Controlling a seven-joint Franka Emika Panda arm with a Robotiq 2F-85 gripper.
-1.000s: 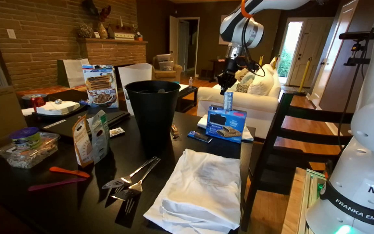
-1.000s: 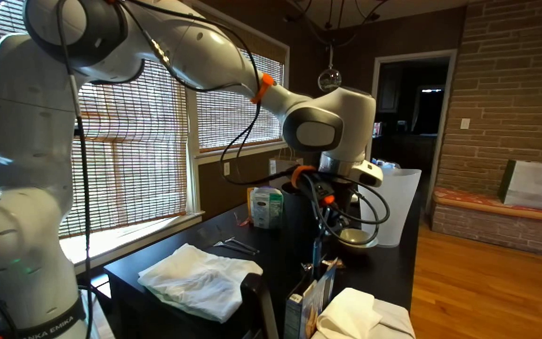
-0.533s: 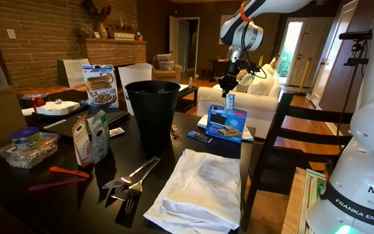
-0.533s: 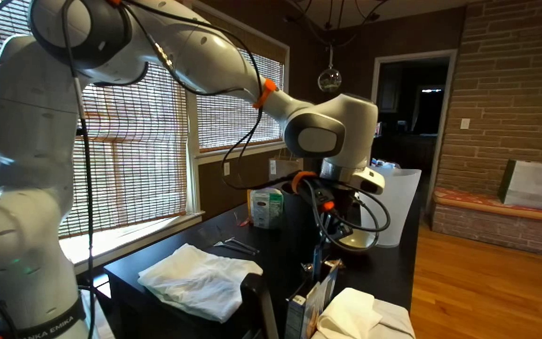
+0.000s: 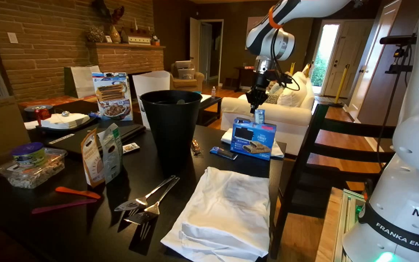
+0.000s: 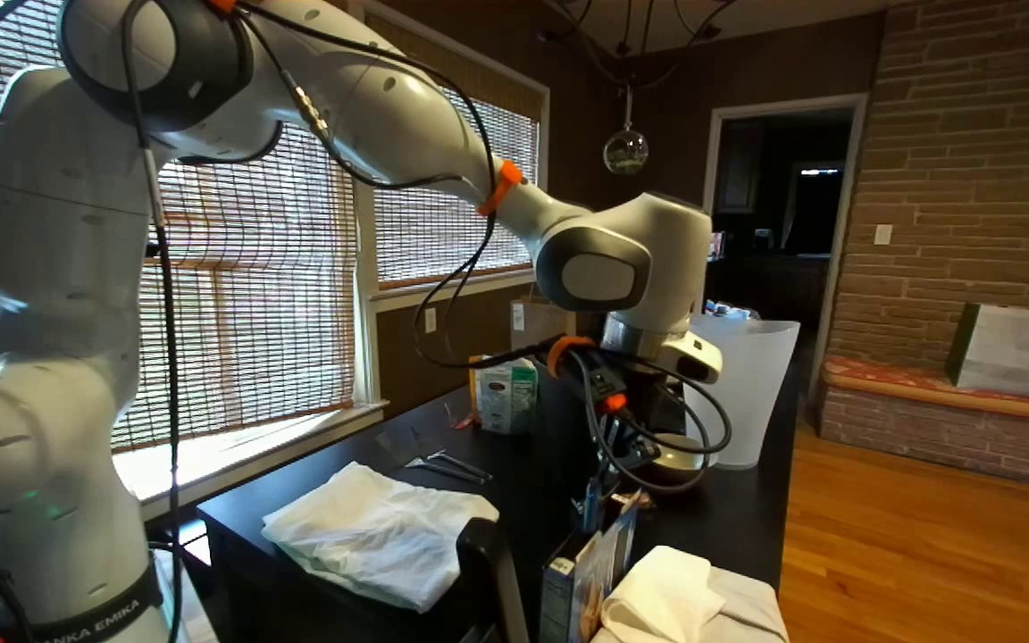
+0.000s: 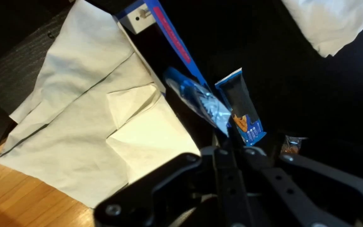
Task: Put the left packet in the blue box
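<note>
My gripper (image 5: 254,110) is shut on one end of the left packet (image 5: 259,117), a narrow light-blue packet with pale marks that hangs tilted below the fingertips. The blue box (image 5: 254,140) stands upright at the table's edge, just under the gripper. In that exterior view the packet's lower end is hidden behind the box's top edge. In the wrist view the packet (image 7: 200,99) runs from the fingers (image 7: 228,146) to the dark opening of the box (image 7: 175,37); how deep it reaches I cannot tell. The packet also shows in an exterior view (image 6: 591,506).
A darker blue packet (image 5: 224,153) lies on the table before the box. The tall black bin (image 5: 169,127) stands nearby. A folded pale cloth (image 7: 83,119) lies behind the box, and a white cloth (image 5: 227,214) in front. A black chair (image 5: 340,123) stands beside the table.
My gripper has moved down with the packet in it, and less of the packet shows above the box's top edge. The box has not moved.
</note>
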